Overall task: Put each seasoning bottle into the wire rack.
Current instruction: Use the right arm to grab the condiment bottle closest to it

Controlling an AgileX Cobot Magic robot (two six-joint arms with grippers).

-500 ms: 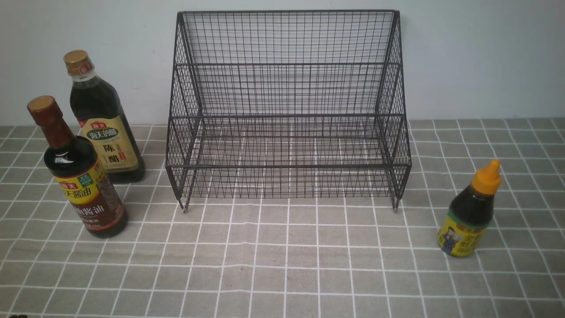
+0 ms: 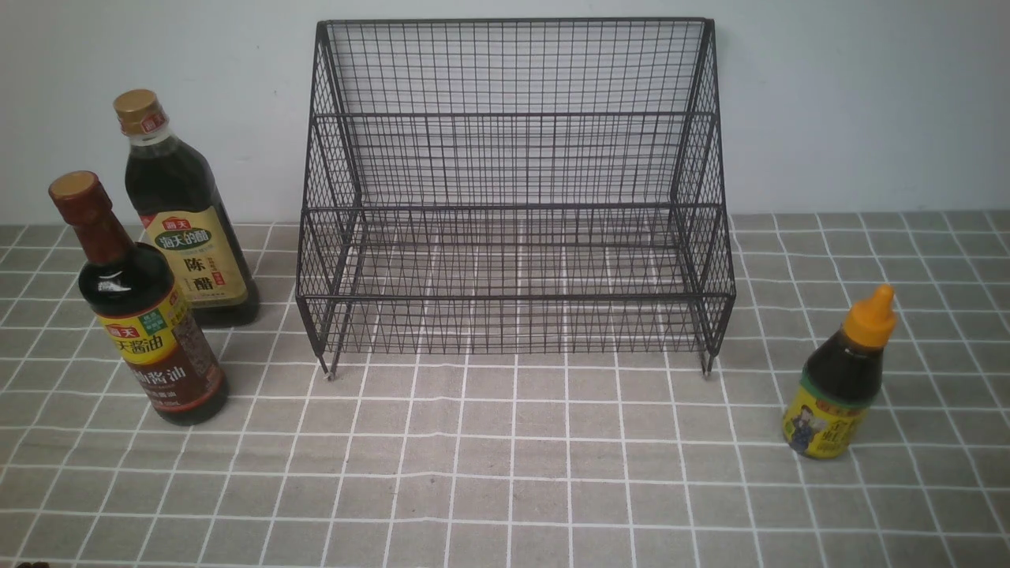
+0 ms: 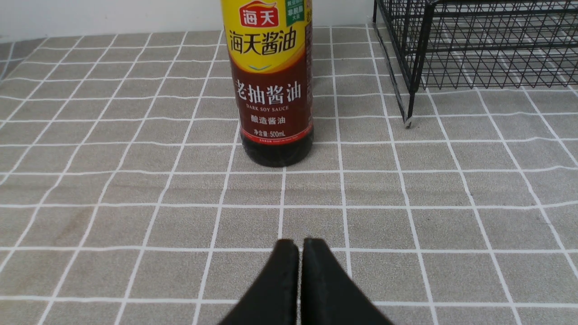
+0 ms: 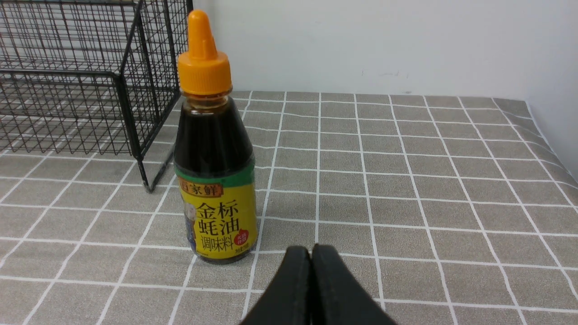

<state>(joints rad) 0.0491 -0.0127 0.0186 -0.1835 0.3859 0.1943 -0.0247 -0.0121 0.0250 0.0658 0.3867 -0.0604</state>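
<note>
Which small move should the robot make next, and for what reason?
Probably the right arm should bring its shut gripper toward the orange-capped bottle, opening it on the way. That bottle stands alone beside the wire rack, while the two taller bottles stand close together, so it looks the easiest to grasp.

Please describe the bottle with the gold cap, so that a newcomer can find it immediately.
Find the black wire rack in the middle, then look left to the two tall bottles. The gold-capped bottle stands behind the other, nearer the wall. Its tan label distinguishes it from its neighbour's yellow, red and brown one.
</note>
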